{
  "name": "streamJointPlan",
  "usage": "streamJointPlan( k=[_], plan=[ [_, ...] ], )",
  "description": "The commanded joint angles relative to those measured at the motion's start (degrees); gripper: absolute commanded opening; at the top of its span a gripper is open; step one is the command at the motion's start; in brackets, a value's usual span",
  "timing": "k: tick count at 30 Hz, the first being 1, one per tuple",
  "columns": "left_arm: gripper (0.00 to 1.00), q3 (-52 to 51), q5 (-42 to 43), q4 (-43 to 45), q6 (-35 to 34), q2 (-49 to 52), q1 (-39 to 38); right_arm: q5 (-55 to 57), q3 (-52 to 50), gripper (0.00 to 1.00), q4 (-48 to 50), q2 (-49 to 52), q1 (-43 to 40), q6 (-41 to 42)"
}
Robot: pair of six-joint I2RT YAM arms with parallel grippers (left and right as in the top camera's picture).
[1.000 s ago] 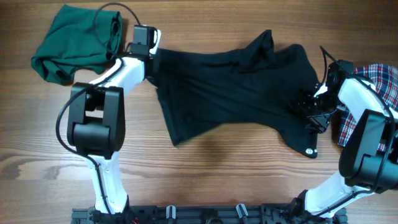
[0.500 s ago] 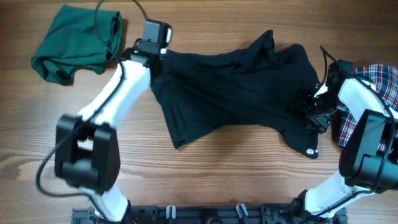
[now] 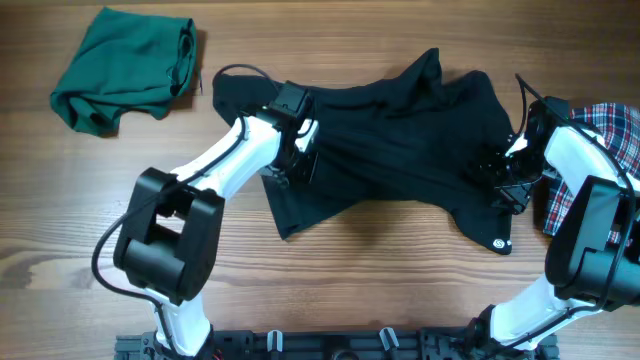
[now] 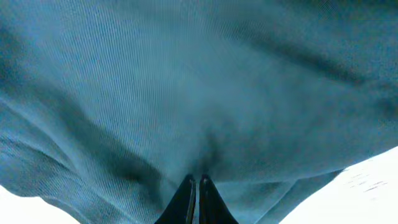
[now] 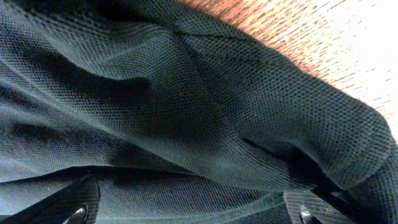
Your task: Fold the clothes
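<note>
The black top (image 3: 400,140) lies crumpled across the middle of the table, with a small white logo (image 3: 497,242) at its lower right corner. My left gripper (image 3: 298,150) sits over the top's left part. In the left wrist view the left gripper (image 4: 199,180) has its fingers pressed together, and the top's fabric (image 4: 205,93) puckers at their tips. My right gripper (image 3: 503,180) rests on the top's right side. In the right wrist view the right gripper (image 5: 186,214) stands wide open, with the mesh fabric (image 5: 186,112) bunched between its fingers (image 5: 78,202).
A dark green garment (image 3: 125,65) lies bunched at the far left. A red-white-blue plaid garment (image 3: 610,130) lies at the right edge, partly under the right arm. Bare wooden table (image 3: 380,280) shows along the front.
My left arm swung from the top's upper left corner rightward and toward the front, onto the black top. The right arm has not moved.
</note>
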Motion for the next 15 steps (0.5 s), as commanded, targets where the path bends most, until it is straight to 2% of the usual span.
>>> streamJointPlan(
  k=[1, 8, 15],
  plan=[
    [0.04, -3.41, 2.21, -0.24, -1.20, 0.74, -0.15, -0.98, -0.94, 0.96, 0.81, 0.59, -0.22, -0.96],
    [0.04, -7.19, 2.95, -0.39, -1.22, 0.74, -0.28, -1.20, -0.83, 0.96, 1.20, 0.59, -0.22, -0.96],
    [0.04, -10.88, 3.76, -4.87, -2.71, 0.74, -0.33, -1.16, -0.70, 0.96, 1.25, 0.59, -0.24, -0.94]
  ],
)
